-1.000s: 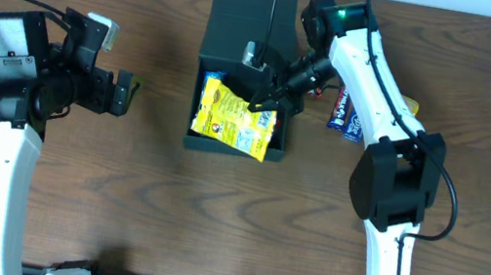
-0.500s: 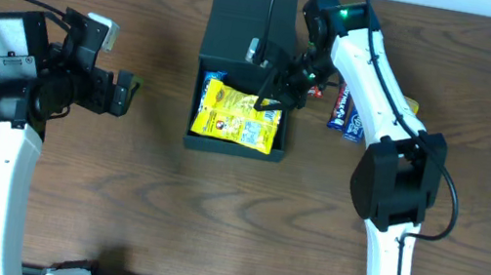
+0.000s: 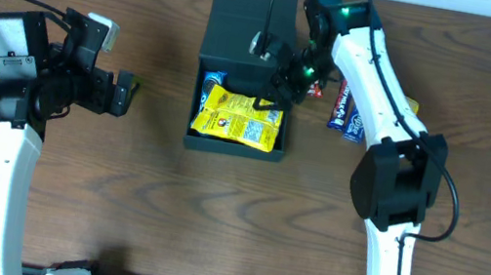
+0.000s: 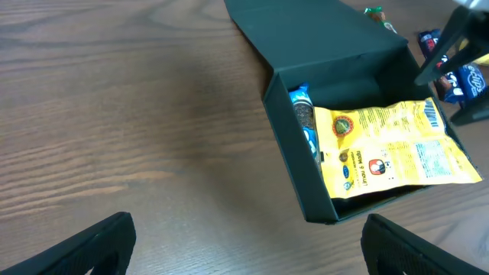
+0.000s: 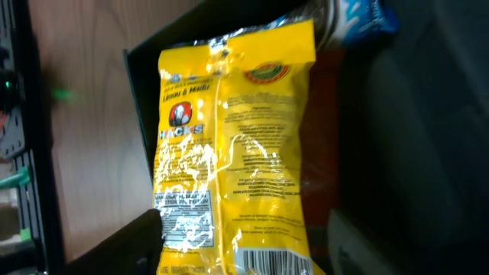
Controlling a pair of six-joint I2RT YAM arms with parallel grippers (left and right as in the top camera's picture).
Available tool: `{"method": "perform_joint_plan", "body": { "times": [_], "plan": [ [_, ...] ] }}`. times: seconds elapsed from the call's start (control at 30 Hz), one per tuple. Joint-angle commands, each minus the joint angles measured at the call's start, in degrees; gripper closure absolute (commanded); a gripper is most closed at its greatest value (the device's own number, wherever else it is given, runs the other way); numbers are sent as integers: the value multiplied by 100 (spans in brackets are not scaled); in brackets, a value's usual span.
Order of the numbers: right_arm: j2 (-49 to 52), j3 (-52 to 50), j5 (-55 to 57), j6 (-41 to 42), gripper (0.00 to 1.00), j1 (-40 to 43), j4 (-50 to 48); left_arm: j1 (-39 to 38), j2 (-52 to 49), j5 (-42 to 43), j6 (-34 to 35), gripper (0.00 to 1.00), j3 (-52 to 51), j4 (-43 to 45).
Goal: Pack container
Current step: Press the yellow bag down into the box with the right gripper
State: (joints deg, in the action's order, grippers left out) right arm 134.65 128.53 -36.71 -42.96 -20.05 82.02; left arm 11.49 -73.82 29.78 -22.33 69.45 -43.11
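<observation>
The container (image 3: 240, 26) is a matte black box at the table's back middle, its flap lid folded open behind it. Inside lies a yellow snack packet (image 3: 236, 119) beside a blue packet (image 3: 210, 83). My right gripper (image 3: 272, 94) hangs over the box's right part with its jaws apart. In the right wrist view the yellow packet (image 5: 244, 137) lies flat between the spread fingers of that gripper (image 5: 244, 246), and I see no grip on it. My left gripper (image 3: 129, 89) stays well left of the box, open and empty. In the left wrist view the container (image 4: 306, 183) stands beyond that gripper (image 4: 246, 246).
Loose snack packets lie on the wood right of the box, partly under my right arm: a blue one (image 3: 343, 115), a yellow corner (image 3: 411, 107), and a red-green one (image 3: 319, 88). The left wrist view shows the blue one (image 4: 462, 76) too. Bare tabletop lies between my left gripper and the box.
The right jaws have spread and let go of the yellow packet. The packet, earlier tilted over the box's front right edge, has settled flat inside. The left arm has not moved.
</observation>
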Motion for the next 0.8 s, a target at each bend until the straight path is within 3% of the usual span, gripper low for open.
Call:
{"method": "perform_joint_plan", "body": {
  "times": [0.0, 0.07, 0.1, 0.23, 0.77],
  "plan": [
    [46, 568, -59, 442, 55, 9, 76, 17, 44, 7, -42, 5, 20, -15],
    [46, 911, -59, 442, 96, -13, 267, 17, 46, 7, -42, 5, 20, -15],
    [46, 1012, -59, 474, 99, -42, 372, 17, 46, 7, -42, 5, 20, -15],
    [48, 885, -57, 474, 99, -181, 627, 17, 44, 7, -42, 5, 20, -15],
    [48, -654, 684, 535, 99, -660, 11, 17, 44, 7, -42, 5, 20, -9]
  ]
}}
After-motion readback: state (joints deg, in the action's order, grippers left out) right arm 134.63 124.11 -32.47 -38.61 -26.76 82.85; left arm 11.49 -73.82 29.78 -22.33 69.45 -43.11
